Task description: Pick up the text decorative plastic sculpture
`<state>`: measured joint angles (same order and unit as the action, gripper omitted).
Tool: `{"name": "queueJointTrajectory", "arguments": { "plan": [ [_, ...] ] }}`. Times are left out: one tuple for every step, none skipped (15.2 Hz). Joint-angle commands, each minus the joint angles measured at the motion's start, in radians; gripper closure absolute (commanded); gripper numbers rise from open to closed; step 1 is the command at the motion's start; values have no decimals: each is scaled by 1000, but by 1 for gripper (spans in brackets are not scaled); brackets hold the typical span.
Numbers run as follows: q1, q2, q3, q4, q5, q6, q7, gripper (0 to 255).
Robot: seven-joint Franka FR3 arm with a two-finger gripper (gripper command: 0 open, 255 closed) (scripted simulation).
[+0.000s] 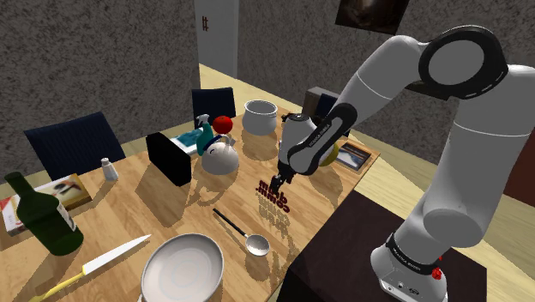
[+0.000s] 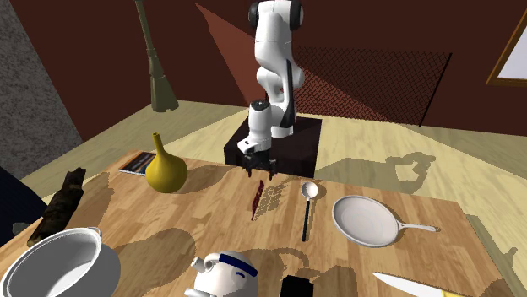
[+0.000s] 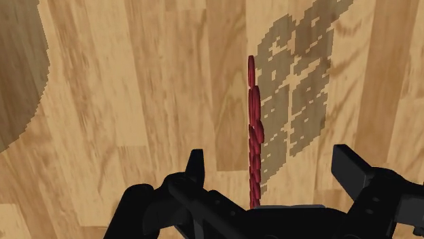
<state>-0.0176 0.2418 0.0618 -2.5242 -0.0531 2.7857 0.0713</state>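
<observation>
Dark red and thin, the text sculpture (image 1: 274,196) stands upright on its edge at the middle of the shoulder view, on the wooden table (image 1: 171,219) close to the side that meets the dark stand (image 1: 343,257). The black gripper (image 1: 280,182) hangs just above it, pointing down. In the wrist view the gripper (image 3: 272,163) is spread wide and holds nothing: the sculpture (image 3: 254,136) runs between the two fingers, and neither touches it. Its lettered shadow (image 3: 299,102) lies on the wood just beside it. A ladle (image 1: 244,236) lies near, toward the lower left of the shoulder view, with a round white pan (image 1: 182,268) beyond it. A white kettle (image 1: 221,156) sits to the upper left, apart from the sculpture. In the second exterior view the sculpture (image 2: 256,198) has the ladle (image 2: 306,207) on its right and a yellow vase (image 2: 165,169) well to its left.
</observation>
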Motion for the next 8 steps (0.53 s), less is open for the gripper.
{"name": "queueJointTrajectory", "arguments": {
  "plan": [
    [2, 30, -4, 5, -6, 25, 3, 0],
    [4, 54, -8, 9, -11, 46, 7, 0],
    [4, 54, -8, 9, -11, 46, 7, 0],
    [4, 54, -8, 9, -11, 46, 7, 0],
    [4, 55, -8, 10, -10, 45, 6, 255],
    [4, 55, -8, 10, -11, 46, 6, 255],
    [4, 55, -8, 9, -11, 46, 6, 255],
    [4, 55, -8, 9, -11, 46, 6, 255]
  ]
}}
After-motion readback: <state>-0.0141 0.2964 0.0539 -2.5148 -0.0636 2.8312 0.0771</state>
